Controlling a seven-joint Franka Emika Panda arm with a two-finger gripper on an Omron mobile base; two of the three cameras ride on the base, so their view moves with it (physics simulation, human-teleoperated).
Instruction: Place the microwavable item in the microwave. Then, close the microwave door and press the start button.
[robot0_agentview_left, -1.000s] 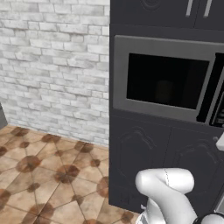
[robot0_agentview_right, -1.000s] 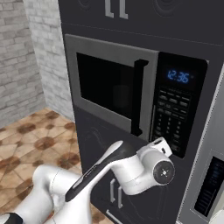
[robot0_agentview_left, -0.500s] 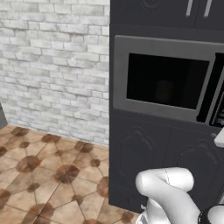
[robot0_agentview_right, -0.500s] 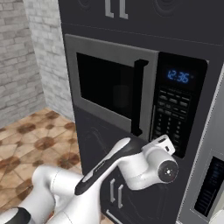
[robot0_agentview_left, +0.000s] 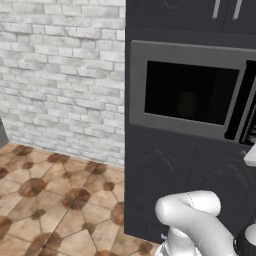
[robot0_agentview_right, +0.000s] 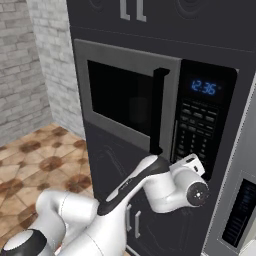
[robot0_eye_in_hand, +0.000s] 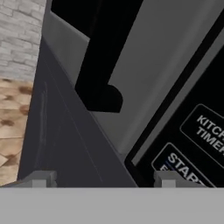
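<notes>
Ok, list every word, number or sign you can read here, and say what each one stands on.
"12:36": blue digits on the display at the top of the microwave's control panel.
"KITCH", "TIMER": key on the panel in the hand view, first word cut off by the picture edge.
"START": key below it; a second line under it is hidden.
Keypad in the right base view: labels too small to read.

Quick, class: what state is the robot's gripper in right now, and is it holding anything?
Gripper: open, fingertips set wide apart, holding nothing.
</notes>
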